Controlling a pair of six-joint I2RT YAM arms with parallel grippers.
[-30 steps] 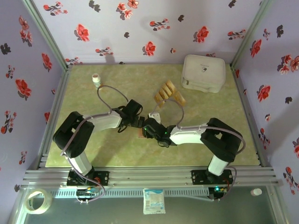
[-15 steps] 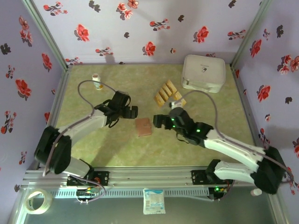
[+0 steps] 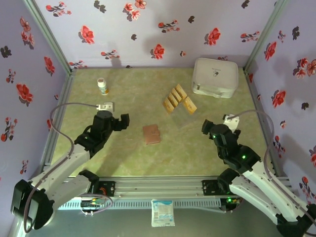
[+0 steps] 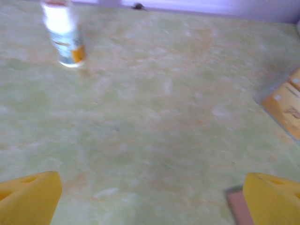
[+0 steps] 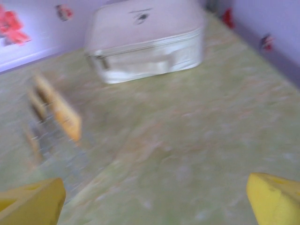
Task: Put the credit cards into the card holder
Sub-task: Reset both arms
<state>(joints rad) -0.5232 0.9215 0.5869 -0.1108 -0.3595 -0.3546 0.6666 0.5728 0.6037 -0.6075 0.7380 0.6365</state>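
Note:
The card holder, a small reddish-brown wallet, lies flat and closed on the green table between the two arms; its corner shows in the left wrist view. Several tan-orange credit cards lie fanned out behind it, blurred in the right wrist view and at the edge of the left wrist view. My left gripper hovers left of the holder, open and empty. Over to the holder's right, my right gripper is also open and empty.
A big white rounded box stands at the back right, large in the right wrist view. A small white bottle stands at the back left. Flowered walls enclose the table on three sides.
Both arms have pulled back from the card holder, the left one to the left and the right one to the right. The right gripper has opened. The holder stays on the table.

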